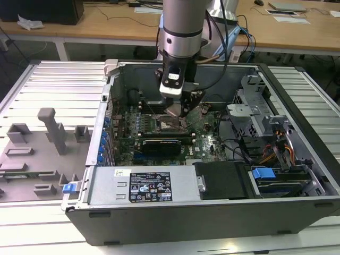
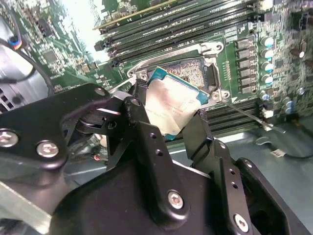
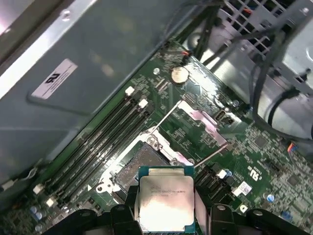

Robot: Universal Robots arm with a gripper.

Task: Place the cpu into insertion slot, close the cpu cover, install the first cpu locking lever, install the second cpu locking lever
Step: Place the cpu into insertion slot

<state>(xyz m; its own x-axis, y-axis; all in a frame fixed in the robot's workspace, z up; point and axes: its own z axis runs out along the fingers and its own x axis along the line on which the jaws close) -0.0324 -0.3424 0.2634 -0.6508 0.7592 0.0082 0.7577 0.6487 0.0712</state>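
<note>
Gripper [image 2: 168, 116] is clamped on the cpu [image 2: 171, 105], pinching two opposite edges. The chip's tilted and hanging just above the insertion slot [image 3: 136, 164], not seated. The slot's pin field is bare, and the cpu cover [image 3: 204, 122] is swung up off it. It's all roughly mid-motherboard [image 1: 207, 141] inside the open case [image 1: 212, 223], nearer the far wall than the near one.

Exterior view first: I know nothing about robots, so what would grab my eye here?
The thick silver robot arm reaches down into an open computer case in the middle of the exterior view. In the second wrist view, its black fingers clamp a small silver cpu. They hold it tilted over the open insertion slot, which sits beside the long memory slots.
</note>
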